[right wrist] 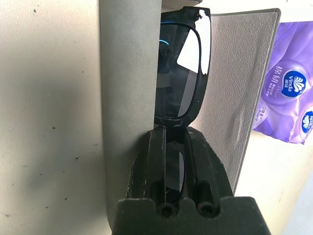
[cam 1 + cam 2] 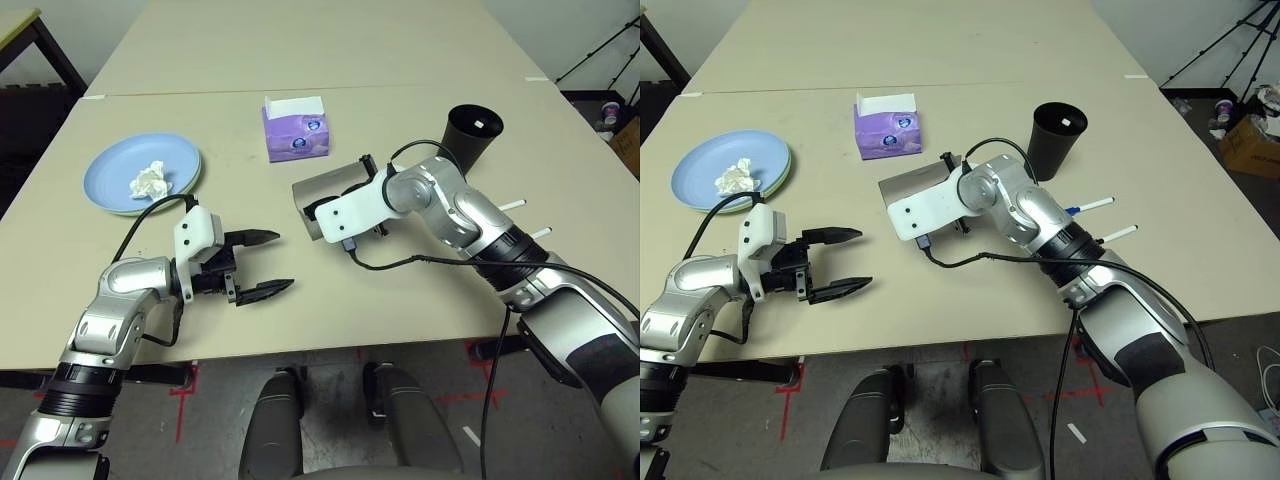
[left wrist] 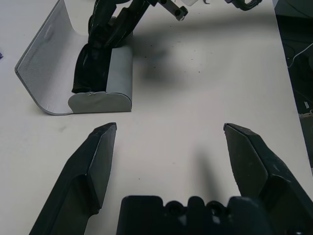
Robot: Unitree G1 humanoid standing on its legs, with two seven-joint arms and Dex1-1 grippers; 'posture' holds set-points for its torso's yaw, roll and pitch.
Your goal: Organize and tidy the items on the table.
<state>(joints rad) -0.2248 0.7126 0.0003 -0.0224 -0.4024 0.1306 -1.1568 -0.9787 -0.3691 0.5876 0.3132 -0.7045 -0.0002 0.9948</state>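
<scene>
Black sunglasses (image 1: 182,73) inside open grey case (image 3: 73,78)

Beige table (image 2: 420,90), stacked plates (image 2: 142,172), purple tissue box (image 2: 295,131), open glasses case (image 2: 322,190), black cup (image 2: 472,133), two pens (image 2: 520,218)

A purple tissue box (image 2: 296,133) stands upright near the middle of the counter's far edge, a white sheet rising from its top. Beyond that edge a second beige counter (image 2: 320,40) butts against it. Off the far right corner a black tripod (image 2: 1215,45) stands on the floor beside a cardboard box (image 2: 1252,135). Red tape marks (image 2: 185,385) lie on the grey floor (image 2: 330,375) below the near edge.
</scene>
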